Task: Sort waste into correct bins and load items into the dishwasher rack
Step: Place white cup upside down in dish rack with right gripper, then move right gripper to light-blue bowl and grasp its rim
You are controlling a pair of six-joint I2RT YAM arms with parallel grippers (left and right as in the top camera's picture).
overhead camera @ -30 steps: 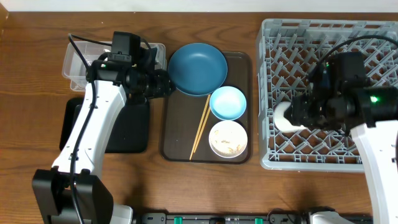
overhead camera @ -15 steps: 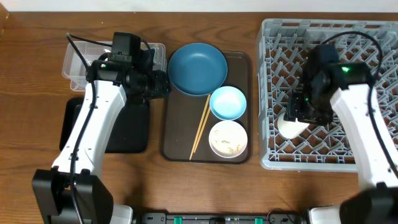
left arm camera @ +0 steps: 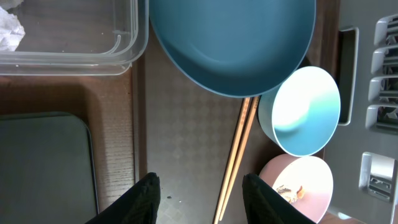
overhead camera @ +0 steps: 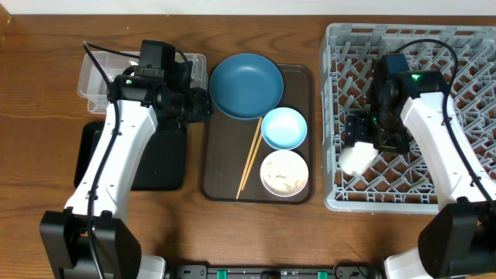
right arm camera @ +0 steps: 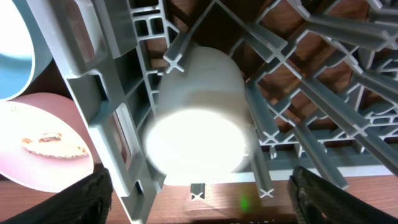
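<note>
The white cup (overhead camera: 358, 159) lies on its side in the front left corner of the grey rack (overhead camera: 465, 54). It also shows in the right wrist view (right arm camera: 199, 118). My right gripper (right arm camera: 202, 193) is open just above it, fingers wide on either side and not touching; in the overhead it hovers over that corner (overhead camera: 372, 136). My left gripper (left arm camera: 200, 186) is open and empty over the brown tray, beside the chopsticks (left arm camera: 235, 155). The dark blue plate (overhead camera: 246, 85), light blue bowl (overhead camera: 284, 128) and pale pink bowl (overhead camera: 284, 173) holding food scraps (left arm camera: 289, 191) sit on the tray.
The brown tray (overhead camera: 221, 170) lies between the rack and the two tubs. The clear tub (overhead camera: 97, 77) at the back left holds crumpled tissue (left arm camera: 9, 31). The black tub (overhead camera: 159, 159) sits in front of it, partly under my left arm.
My right arm has come down over the rack's left side. The cup has shifted a little toward the rack's front left corner and lies free. The left arm has barely moved.
</note>
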